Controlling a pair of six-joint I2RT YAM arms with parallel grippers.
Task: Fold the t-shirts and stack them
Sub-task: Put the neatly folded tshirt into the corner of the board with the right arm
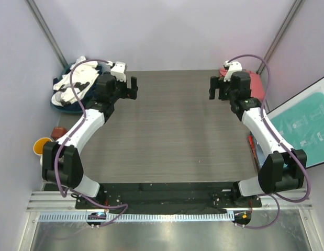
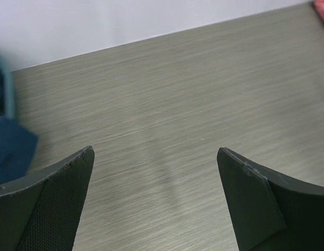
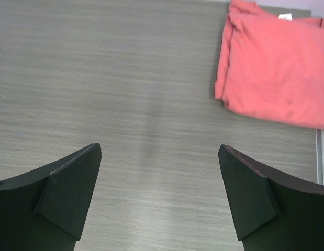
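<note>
Left gripper [image 2: 155, 151] and right gripper [image 3: 159, 147] gape wide (both empty).

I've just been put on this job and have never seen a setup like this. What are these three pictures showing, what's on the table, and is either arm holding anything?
The machine is two robot arms bolted at the near edge of a grey table. The wide picture looks down from above and behind them, with the left arm on its left. The other two pictures come from a camera on each wrist, so the dark wedges at the bottom are that arm's own fingers. The left gripper and the right gripper are both open and hold nothing; each hovers over bare table. A coral-red t-shirt, which looks folded, lies at the far right corner. A loose heap of white and navy t-shirts sits at the far left corner. An orange-lined mug stands by the left arm's elbow.
</note>
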